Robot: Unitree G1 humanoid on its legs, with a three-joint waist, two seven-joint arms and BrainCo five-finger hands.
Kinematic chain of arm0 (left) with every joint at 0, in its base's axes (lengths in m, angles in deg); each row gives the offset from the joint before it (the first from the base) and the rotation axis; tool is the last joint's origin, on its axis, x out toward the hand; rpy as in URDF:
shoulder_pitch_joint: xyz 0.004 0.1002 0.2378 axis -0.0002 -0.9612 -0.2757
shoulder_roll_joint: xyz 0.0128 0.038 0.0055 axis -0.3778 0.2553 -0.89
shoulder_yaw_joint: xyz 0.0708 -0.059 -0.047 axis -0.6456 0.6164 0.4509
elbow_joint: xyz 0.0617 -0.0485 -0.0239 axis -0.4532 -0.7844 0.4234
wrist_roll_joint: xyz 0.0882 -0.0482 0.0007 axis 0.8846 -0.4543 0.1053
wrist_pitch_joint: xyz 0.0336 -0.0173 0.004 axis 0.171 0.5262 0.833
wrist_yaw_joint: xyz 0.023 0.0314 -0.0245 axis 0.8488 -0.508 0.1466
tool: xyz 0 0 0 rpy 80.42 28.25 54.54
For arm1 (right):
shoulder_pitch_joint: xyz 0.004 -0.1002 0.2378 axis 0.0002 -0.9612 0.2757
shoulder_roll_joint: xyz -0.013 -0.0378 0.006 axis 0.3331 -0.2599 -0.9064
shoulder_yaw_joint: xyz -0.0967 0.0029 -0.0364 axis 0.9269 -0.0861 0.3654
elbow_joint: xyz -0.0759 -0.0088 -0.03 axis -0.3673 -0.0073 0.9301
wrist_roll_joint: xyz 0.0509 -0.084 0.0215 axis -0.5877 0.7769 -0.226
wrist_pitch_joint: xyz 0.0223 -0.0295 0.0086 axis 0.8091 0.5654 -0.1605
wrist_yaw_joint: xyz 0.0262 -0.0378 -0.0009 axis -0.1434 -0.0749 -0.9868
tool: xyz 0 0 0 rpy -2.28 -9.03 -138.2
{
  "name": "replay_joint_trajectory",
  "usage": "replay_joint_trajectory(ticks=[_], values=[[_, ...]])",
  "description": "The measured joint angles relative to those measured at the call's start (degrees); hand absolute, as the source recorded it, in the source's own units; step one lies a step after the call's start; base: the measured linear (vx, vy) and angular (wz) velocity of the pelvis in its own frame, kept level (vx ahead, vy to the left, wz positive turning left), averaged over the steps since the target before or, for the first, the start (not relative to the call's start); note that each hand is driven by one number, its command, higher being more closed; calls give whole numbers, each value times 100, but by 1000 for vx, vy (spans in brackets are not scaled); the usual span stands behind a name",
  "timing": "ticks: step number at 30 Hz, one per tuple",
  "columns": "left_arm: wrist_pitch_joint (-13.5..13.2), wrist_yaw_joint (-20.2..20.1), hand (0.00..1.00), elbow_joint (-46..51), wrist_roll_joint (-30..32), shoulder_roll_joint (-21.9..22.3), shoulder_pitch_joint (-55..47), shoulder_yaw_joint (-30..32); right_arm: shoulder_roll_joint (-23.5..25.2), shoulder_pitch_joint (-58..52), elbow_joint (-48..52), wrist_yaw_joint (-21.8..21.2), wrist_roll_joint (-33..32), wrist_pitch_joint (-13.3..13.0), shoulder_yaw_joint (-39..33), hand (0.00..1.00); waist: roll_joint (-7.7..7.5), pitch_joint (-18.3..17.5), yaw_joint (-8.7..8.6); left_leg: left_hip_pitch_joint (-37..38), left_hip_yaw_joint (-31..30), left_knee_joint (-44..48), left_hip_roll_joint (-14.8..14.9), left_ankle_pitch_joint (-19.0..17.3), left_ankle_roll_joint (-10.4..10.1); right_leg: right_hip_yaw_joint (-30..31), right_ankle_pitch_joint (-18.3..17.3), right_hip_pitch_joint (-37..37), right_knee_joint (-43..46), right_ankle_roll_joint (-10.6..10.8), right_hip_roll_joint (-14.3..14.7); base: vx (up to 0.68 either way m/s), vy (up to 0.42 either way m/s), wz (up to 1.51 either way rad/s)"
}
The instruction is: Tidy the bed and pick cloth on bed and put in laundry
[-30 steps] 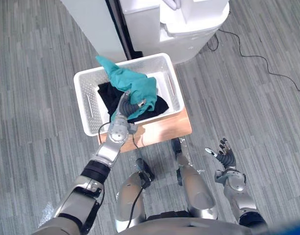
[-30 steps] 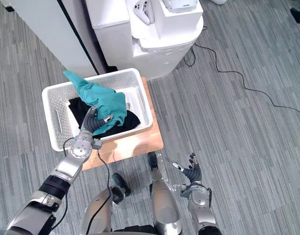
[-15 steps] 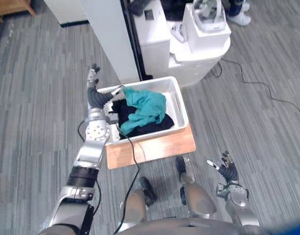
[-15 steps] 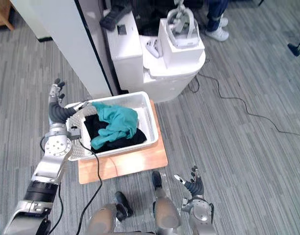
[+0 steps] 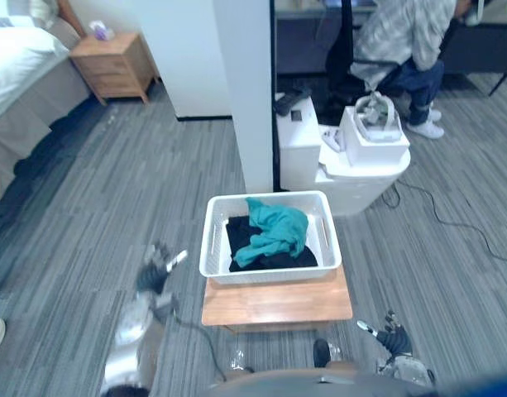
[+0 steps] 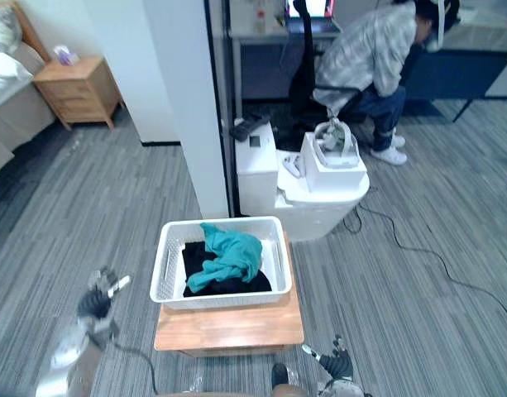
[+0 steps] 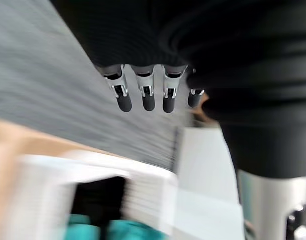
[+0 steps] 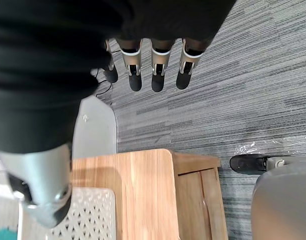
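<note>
**Both hands empty, teal cloth in the basket**

The left hand hangs low over the grey floor with its fingers straight and spread, holding nothing. It is off to the left of the white basket and clear of its wall. The right hand is down at the robot's right side, fingers also splayed and empty, near the front right corner of the wooden stand.

The basket sits on that stand. Inside it the teal cloth lies crumpled on top of black clothes (its far end reaches up to the back rim).

Just behind the basket stands a white pillar. Farther off to the left are the bed and a nightstand. A person sits at the back right.
</note>
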Motion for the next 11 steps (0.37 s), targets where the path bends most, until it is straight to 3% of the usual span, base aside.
replay_joint_trajectory(ticks=[5,8,11], values=[[-195,-718,0,-1604,-14,444,-412,214,252,12,-510,-3,-64,-221,-379,0,-88,-196,62,206,95,-115,22,-42,-85,-126,-113,166,-2,21,-3,10,-10,2],[-211,-1211,0,-2630,115,765,-433,336,463,17,-748,-18,-705,-217,-640,0,-125,-291,104,411,206,-132,64,-79,-138,-199,-189,346,-3,35,15,37,-17,-3],[-393,-1243,0,-3120,537,934,-350,589,630,52,-911,-145,-1176,-197,-869,0,-117,-327,187,473,311,-187,98,-87,-164,-238,-204,343,-2,27,54,10,-30,-14]])
